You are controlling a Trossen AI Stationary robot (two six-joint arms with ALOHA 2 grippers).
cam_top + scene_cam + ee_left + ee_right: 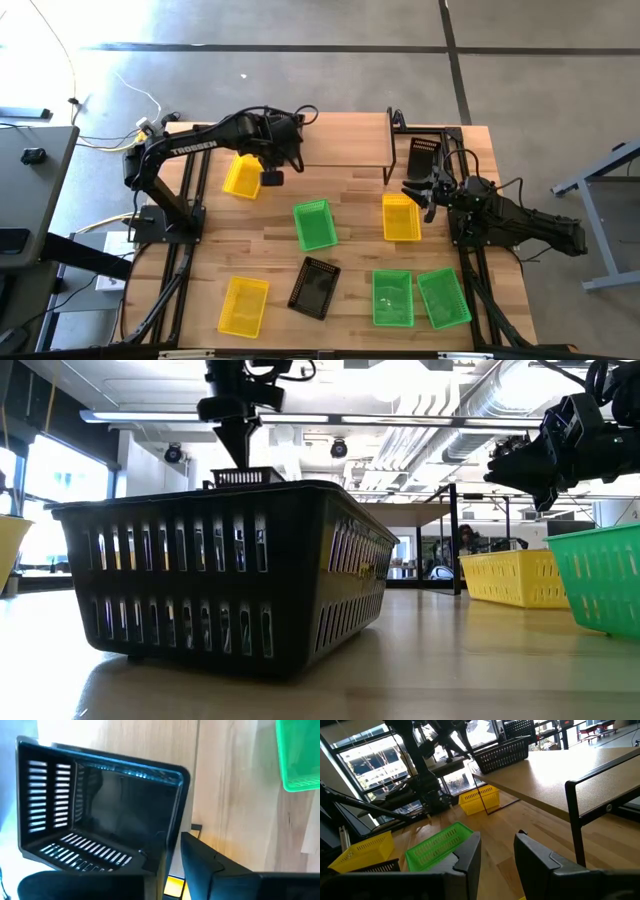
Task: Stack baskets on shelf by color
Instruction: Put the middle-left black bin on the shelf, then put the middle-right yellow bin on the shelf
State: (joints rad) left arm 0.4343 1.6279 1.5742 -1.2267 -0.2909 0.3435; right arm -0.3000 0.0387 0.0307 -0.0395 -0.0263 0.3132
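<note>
**Step in hand: set-down of a black basket on the shelf.**

1. Position. The left claw (240, 450) hangs nose-down over the far end of the shelf (570, 765). The black basket (105, 810) sits directly beneath the claw on the plank. Its near wall runs between the two fingers.
2. Claw state. The views do not show whether the jaws pinch that wall or stand clear of it. Confirm daylight on both sides of the wall before any lift.
3. Withdrawal. Raise the claw straight up. A sideways drift would probably hook the rim and drag the basket towards the plank edge just beside the claw. A yellow basket (241, 176) lies on the desk (270, 250) below that edge.
4. Seating. Check that the basket rests flat, with its base wholly on the plank. The other black baskets should nest into it.
5. Right claw (497, 855). It waits with its jaws apart beside the opposite end of the shelf, over another yellow basket (402, 217). Keep it parked there.
</note>
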